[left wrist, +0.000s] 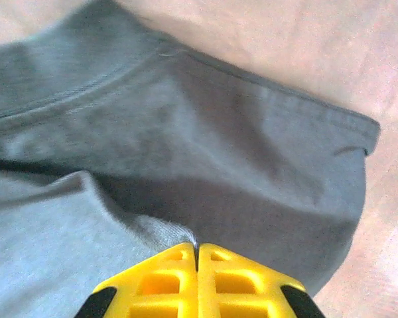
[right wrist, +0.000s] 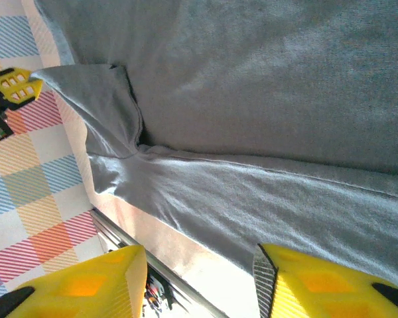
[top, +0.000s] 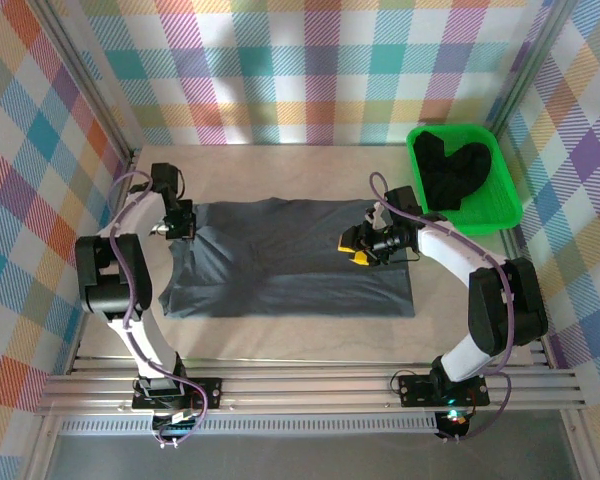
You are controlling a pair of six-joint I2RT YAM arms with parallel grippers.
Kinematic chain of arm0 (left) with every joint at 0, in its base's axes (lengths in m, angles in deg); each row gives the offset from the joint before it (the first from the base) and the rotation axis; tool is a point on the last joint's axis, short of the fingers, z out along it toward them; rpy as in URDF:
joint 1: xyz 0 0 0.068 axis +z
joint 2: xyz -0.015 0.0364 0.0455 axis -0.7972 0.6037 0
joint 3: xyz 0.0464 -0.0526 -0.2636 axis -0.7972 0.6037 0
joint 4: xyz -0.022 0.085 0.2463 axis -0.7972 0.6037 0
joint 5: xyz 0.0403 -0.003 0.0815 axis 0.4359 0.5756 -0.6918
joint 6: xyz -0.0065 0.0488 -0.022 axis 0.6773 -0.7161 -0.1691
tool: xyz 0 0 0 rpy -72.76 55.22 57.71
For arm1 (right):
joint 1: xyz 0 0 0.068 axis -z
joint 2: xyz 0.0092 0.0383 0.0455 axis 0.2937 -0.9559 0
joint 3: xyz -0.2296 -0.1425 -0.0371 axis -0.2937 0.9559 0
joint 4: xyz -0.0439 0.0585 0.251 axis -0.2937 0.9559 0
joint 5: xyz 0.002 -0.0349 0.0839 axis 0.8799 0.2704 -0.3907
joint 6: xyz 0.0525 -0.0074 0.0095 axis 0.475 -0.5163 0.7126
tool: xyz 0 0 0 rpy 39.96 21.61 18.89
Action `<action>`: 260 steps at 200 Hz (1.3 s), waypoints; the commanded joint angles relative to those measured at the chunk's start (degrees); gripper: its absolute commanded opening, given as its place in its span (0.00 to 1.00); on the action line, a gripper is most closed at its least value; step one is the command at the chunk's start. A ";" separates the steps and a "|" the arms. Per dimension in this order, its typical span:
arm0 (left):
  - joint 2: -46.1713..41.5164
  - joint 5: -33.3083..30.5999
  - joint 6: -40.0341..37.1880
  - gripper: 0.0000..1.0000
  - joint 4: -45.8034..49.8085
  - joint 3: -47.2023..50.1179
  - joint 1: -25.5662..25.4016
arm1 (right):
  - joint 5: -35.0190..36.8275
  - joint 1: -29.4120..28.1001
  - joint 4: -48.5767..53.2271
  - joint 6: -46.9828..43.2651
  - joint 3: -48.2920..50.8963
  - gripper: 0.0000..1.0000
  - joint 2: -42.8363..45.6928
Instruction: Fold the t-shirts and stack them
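Two arms flank one slate grey t-shirt (top: 290,260), which lies partly folded across the middle of the top view. At the shirt's upper left corner, the left gripper (left wrist: 196,255) has its yellow jaws pressed together on a pinch of sleeve fabric, which rises to a peak at the tips. Over the shirt's right part, the right gripper (right wrist: 199,265) hangs with jaws apart; the cloth is below them and nothing is between. Black t-shirts (top: 455,170) lie bunched in the green tray (top: 508,195) at the upper right.
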 commanded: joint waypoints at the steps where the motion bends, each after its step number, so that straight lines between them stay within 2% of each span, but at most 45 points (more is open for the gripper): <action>1: 5.31 3.70 -10.59 0.00 6.47 -3.59 0.51 | -1.15 -0.28 -0.67 -0.75 -1.32 0.47 -1.22; 20: 7.88 4.17 -14.41 0.00 7.48 -5.50 0.56 | -1.30 -0.28 -0.67 -0.80 -1.51 0.47 -1.41; 25: 8.44 3.79 -15.26 0.03 7.72 -6.00 0.49 | -1.33 -0.28 -0.63 -0.76 -1.59 0.47 -1.50; 29: 8.77 3.49 -15.99 0.07 7.85 -6.44 0.42 | -1.35 -0.28 -0.57 -0.77 -1.60 0.47 -1.50; 39: 9.71 2.28 -17.83 0.26 9.03 -7.94 0.41 | -1.41 -0.28 -0.56 -0.77 -1.66 0.47 -1.49; 51: 10.41 -0.14 -19.92 0.41 11.53 -10.50 0.09 | -1.41 -0.27 -0.22 -0.92 -1.77 0.47 -1.40; 64: 9.60 -4.68 -22.25 0.51 13.86 -12.93 -0.93 | -1.34 -0.25 0.03 -1.17 -1.82 0.47 -1.33; 73: 8.02 -8.58 -24.02 0.55 15.15 -14.69 -2.34 | -1.29 -0.28 0.18 -1.19 -1.86 0.47 -1.18; 91: 4.40 -12.82 -28.08 0.55 13.86 -15.39 -5.76 | -1.15 -0.28 0.02 -1.67 -1.95 0.47 -0.80; 122: 3.90 -8.11 -34.74 0.43 11.77 -14.07 -12.78 | -3.33 -0.63 -3.50 -3.13 -2.23 0.47 0.80; 160: 8.04 -5.93 -42.97 0.41 11.12 -13.50 -20.64 | -4.54 -1.25 -5.29 -5.39 -4.55 0.48 1.91; 221: 14.11 -8.56 -53.82 0.40 10.77 -14.11 -25.11 | -6.51 -1.34 -10.85 -3.73 -4.33 0.50 4.55; 260: 15.77 -9.22 -55.38 0.35 10.15 -14.25 -25.89 | -6.16 -1.31 -10.60 -3.30 -4.01 0.50 5.06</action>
